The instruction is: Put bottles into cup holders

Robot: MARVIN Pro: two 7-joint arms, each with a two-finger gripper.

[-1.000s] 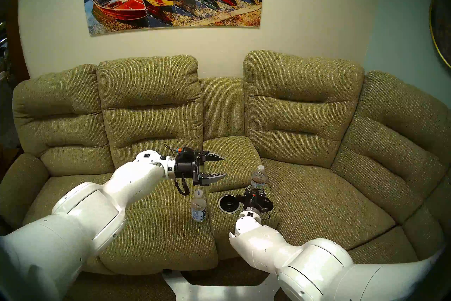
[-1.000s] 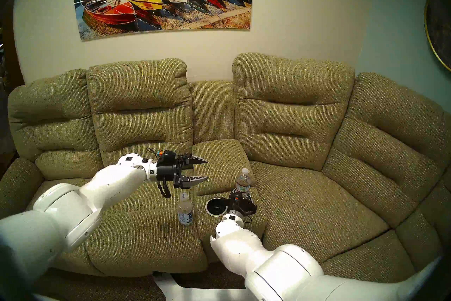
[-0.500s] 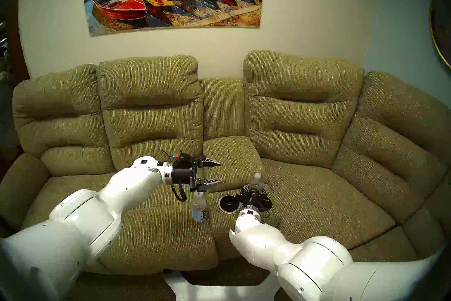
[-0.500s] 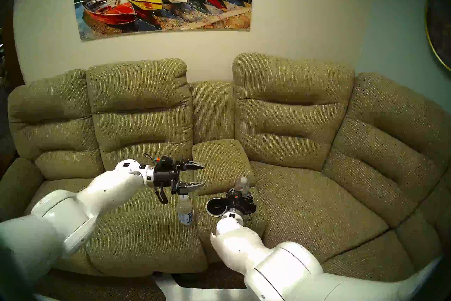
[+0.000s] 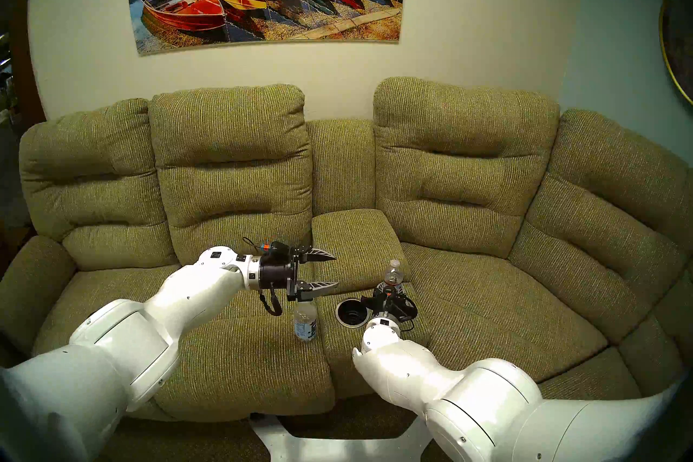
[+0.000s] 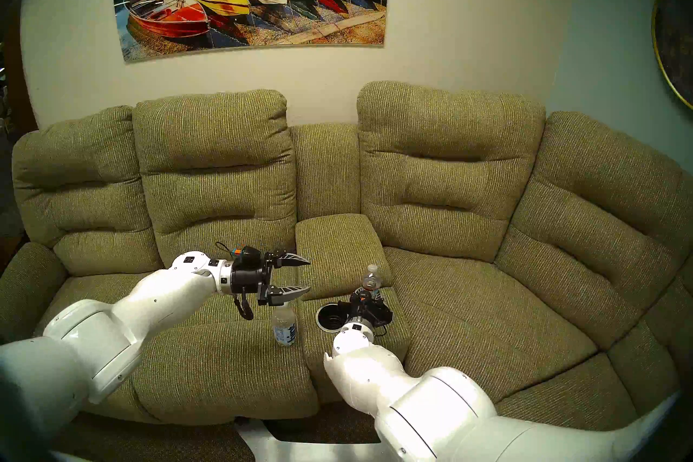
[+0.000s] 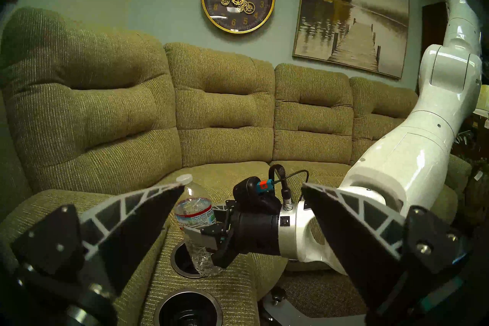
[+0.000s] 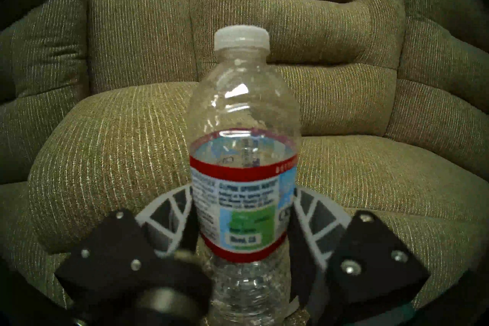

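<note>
Red-labelled bottle [image 7: 197, 214] now lower, base entering far cup holder [image 7: 182, 263], left gripper [image 5: 325, 270] lower

1. Both arms [image 5: 157, 315]: glossy white rounded shells, dark seams at joints, small dark screws.
2. Wrists: black cylindrical housings, looped black cable, orange-and-teal connector [image 7: 264, 184].
3. Fingers [image 7: 352, 214]: black, tapering, white-edged triangular lattice; silver screws on black mounts.

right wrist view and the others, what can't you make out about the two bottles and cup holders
- Right wrist view: the held bottle's base and the cup holder under it are cut off by the bottom edge and hidden by the right claw.
- Head views: the right claw covers that holder.
- Head views: the left claw hides the other bottle's cap.
</note>
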